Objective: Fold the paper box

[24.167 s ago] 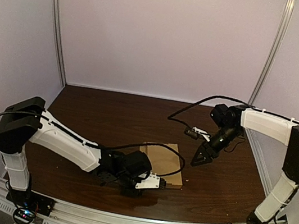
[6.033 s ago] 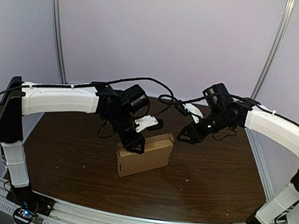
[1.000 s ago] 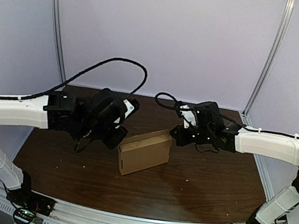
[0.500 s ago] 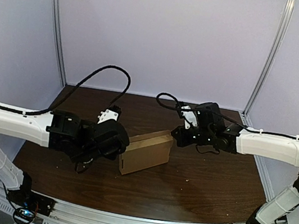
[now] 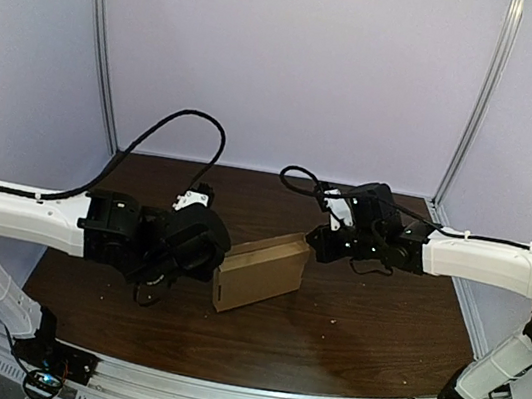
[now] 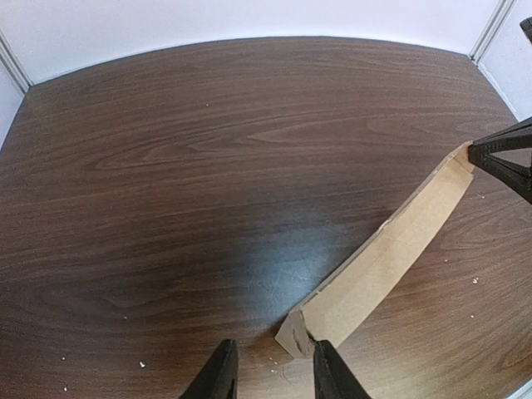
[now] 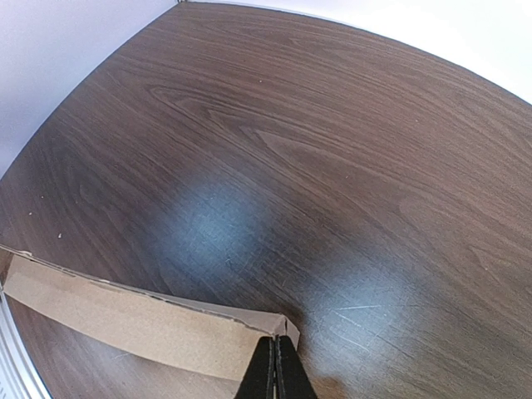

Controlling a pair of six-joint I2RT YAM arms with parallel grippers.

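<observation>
The brown paper box stands folded up on the dark wooden table, lying at an angle. My left gripper is low at the box's left end. In the left wrist view it is open, and the box's near corner sits just ahead between the fingertips; the box runs away to the right. My right gripper is at the box's far right corner. In the right wrist view it is shut, its tips pressing on the top corner of the box.
The right gripper's black fingers show at the far end of the box in the left wrist view. Purple walls close in the back and both sides. Small white crumbs dot the wood.
Over the last second my left arm shifted a little at the box's left end. The right gripper stayed at the far corner. The box has hardly moved.
</observation>
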